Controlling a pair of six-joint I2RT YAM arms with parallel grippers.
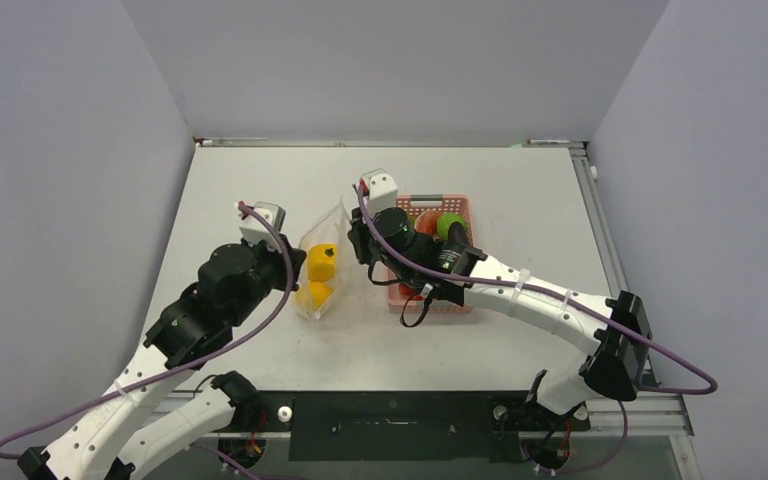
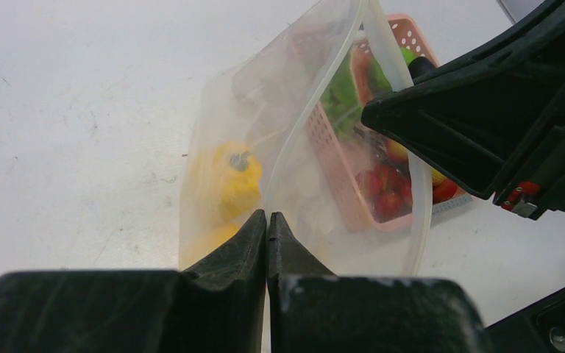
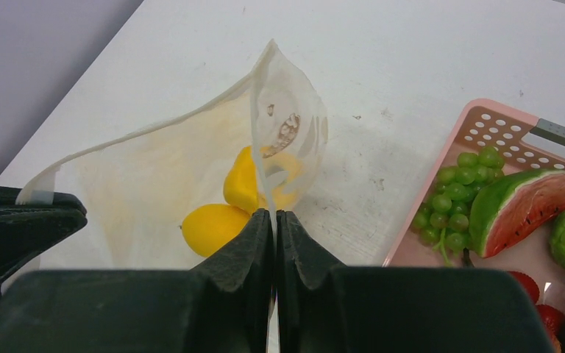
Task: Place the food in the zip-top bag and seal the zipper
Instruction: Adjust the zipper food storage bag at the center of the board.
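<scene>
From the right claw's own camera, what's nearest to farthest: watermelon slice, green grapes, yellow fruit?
1. Yellow fruit, inside the bag the right claw pinches.
2. Green grapes, right, in the pink basket.
3. Watermelon slice, farther right.

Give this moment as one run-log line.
left gripper: shut on zip-top bag | right gripper: shut on zip-top bag | in bag: yellow pepper, yellow fruit | basket: grapes, watermelon

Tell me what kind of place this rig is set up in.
Likely a lab test cell, not a kitchen: a white table boxed in by plain grey walls, with toy food in a pink basket and a clear bag.
</scene>
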